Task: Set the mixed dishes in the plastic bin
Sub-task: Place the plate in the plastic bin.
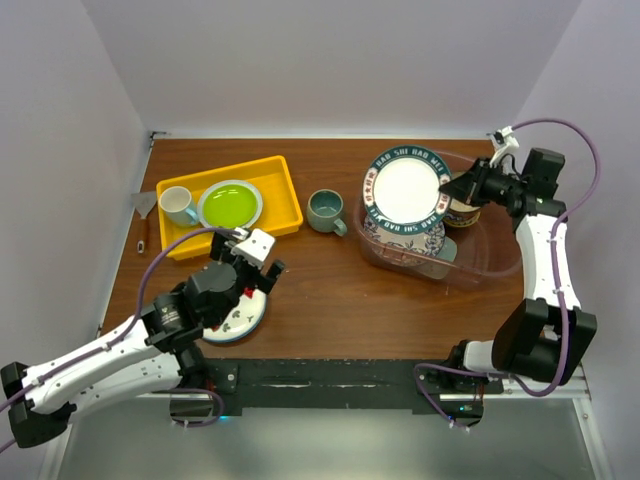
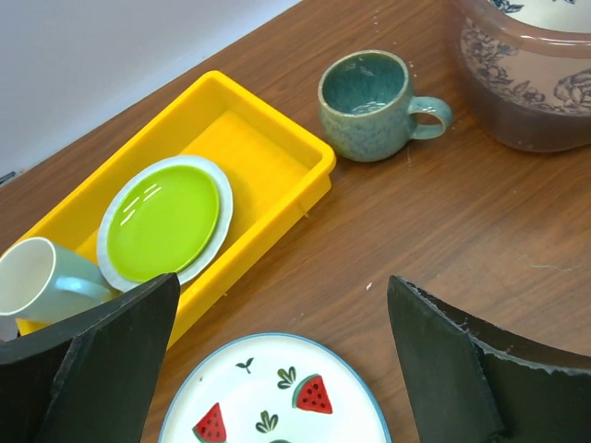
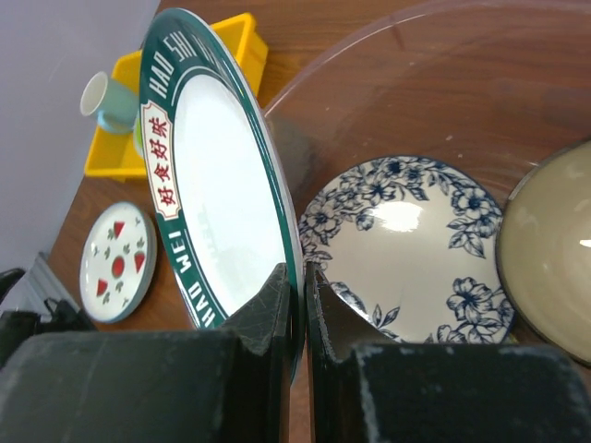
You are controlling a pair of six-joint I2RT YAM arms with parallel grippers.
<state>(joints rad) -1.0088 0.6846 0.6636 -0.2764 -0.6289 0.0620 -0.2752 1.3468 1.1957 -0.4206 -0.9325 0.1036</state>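
In the top view, the plastic bin (image 1: 492, 262) sits at centre right, a clear, faintly pink tub with rounded corners and deep walls. The right gripper (image 1: 463, 188) pinches the rim of a green-rimmed plate (image 1: 405, 190), glossy white with lettering round its band. The plate is tipped up over the bin's left half, its face turned towards the camera. Under it lies a blue-patterned plate (image 1: 408, 240), and a tan bowl (image 1: 462, 213) is at the bin's upper right. A grey-green mug (image 1: 326, 211) stands upright on the wooden table, handle to the lower right. A yellow tray (image 1: 286, 190) at upper left holds a lime plate (image 1: 230, 204) and a pale mug (image 1: 178, 205). The left gripper (image 1: 254, 262) hangs over a watermelon plate (image 1: 243, 318).

From the left wrist, the left gripper's (image 2: 282, 293) jaws are spread wide, holding nothing, above the watermelon plate (image 2: 277, 397). The speckled mug (image 2: 365, 103) is at top centre, handle pointing right. The bin's wall (image 2: 526, 106) shows at upper right, and the yellow tray (image 2: 314, 164) with its lime plate (image 2: 162, 221) is at left.

From the right wrist, the right gripper's (image 3: 295, 295) jaws are clamped on the edge of the green-rimmed plate (image 3: 222, 212). It stands nearly on edge, its long axis running from upper left to bottom centre and its face turned left. The floral blue-patterned plate (image 3: 397, 249) lies flat on the bin's (image 3: 416, 65) floor, with the tan bowl (image 3: 549, 249) at right.
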